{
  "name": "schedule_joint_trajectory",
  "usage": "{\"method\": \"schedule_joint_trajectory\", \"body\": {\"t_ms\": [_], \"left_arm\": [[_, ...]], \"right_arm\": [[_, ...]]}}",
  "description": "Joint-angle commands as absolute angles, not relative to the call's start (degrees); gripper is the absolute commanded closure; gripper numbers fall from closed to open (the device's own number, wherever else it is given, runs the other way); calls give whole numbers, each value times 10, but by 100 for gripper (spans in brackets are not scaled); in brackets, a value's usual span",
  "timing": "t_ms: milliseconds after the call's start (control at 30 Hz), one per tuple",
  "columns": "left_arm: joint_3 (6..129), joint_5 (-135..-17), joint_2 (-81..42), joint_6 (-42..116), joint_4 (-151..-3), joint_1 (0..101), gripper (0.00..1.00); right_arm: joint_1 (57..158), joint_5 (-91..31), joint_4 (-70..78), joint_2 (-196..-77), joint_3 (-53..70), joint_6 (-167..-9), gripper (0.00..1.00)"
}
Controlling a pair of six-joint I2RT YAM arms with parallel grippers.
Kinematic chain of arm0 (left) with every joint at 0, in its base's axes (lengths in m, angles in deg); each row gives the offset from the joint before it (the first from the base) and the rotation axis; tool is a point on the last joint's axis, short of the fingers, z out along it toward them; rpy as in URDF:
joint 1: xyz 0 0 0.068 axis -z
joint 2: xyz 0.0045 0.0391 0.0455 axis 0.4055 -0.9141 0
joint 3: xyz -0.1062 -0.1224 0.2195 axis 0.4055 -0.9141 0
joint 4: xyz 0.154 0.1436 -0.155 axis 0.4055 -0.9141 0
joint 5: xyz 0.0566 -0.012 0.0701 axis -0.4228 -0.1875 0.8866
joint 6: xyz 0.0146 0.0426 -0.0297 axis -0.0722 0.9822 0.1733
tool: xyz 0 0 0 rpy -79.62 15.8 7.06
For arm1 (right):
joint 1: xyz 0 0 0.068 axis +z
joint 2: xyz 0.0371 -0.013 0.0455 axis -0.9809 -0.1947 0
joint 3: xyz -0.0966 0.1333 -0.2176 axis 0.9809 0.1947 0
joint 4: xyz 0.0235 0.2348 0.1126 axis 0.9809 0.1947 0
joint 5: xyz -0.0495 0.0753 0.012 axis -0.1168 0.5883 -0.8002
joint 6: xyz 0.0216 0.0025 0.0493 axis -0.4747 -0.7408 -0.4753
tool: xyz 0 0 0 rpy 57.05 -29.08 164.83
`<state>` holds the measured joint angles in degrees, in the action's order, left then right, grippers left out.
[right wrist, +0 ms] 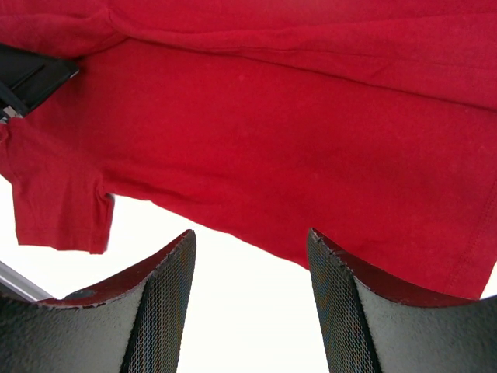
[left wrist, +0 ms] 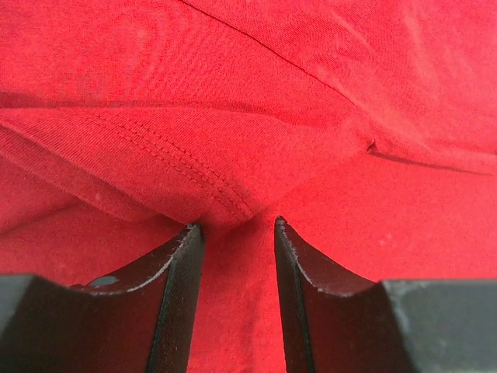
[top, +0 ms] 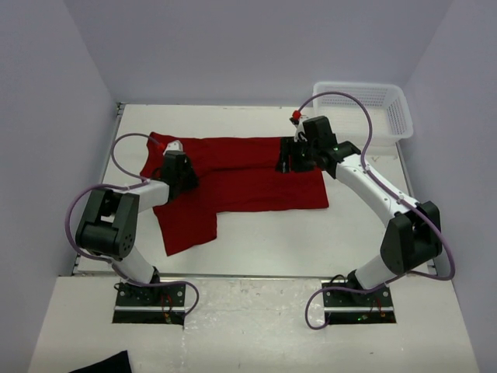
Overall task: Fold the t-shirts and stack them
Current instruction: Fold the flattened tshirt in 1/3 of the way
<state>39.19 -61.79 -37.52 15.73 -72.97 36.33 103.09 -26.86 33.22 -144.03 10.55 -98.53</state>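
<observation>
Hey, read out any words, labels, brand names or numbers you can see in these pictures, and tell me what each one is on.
No readable text in any view.
The t-shirt is plain red, with no print or tag showing.
The white basket carries no label.
Base plates: any markings are too small to read.

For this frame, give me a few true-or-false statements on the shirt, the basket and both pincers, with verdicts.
1. The dark red t-shirt lies spread on the table. True.
2. The white mesh basket holds a folded shirt. False: no shirt shows in it.
3. The right pincer is open. True.
4. The left pincer hangs over the basket. False: it is at the t-shirt's left part, open, with a cloth fold at its fingertips.
</observation>
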Motion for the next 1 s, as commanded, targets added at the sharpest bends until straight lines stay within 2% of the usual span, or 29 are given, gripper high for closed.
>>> {"method": "schedule_joint_trajectory", "body": {"t_ms": [0, 967], "left_arm": [[414, -609, -380, 156, -698, 364, 58], [482, -553, -401, 200, -730, 362, 59]], "right_arm": [[1029, -253, 313, -1419, 113, -978, 40], [1029, -219, 303, -1437, 117, -986, 39]]}}
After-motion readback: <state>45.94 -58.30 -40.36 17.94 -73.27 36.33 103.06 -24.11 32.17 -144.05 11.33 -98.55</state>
